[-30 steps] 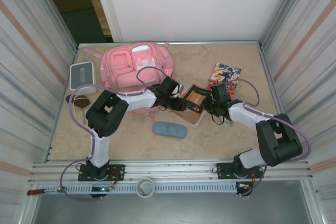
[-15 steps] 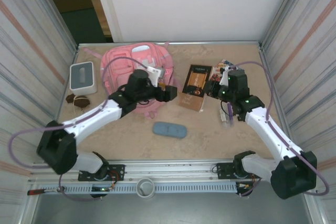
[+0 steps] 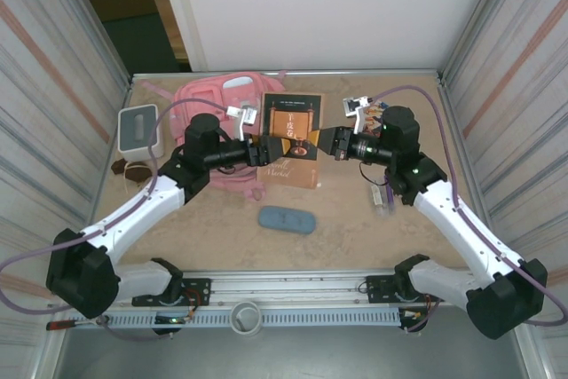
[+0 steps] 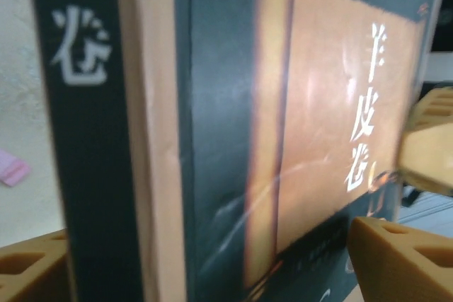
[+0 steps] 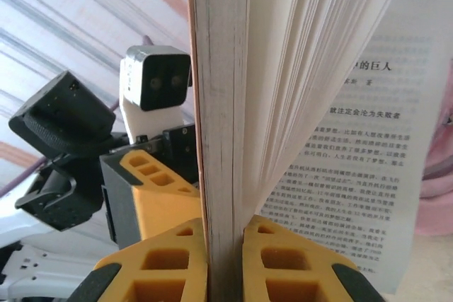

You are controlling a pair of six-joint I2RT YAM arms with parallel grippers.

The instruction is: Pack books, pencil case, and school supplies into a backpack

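Right pincer [image 5: 225, 259] clamps the brown book [image 3: 293, 122]. Left pincer [image 3: 266, 150] gapes wide around its opposite edge. Nothing appears packed yet: backpack [image 3: 209, 95] lies under the left pincer, and pencil case [image 3: 287, 219] waits nearby.

Seen from above, the light is bright and even, falling from overhead. My arms throw only short, soft shadows on the tan surface [image 3: 355, 219], the white back wall is nearly washed out, and the far-left doorway is dim. The ribbed side walls splay outward toward the frame edges, a wide-angle bend. My left wrist camera sits so close to the dark brown book [image 4: 212, 139] that its cover is soft, with a pale glare streak hazing the orange square, and my yellow fingers [image 4: 403, 259] blur at the corners. From my right wrist, page edges and print look crisp; the striped wall behind is soft and bright.
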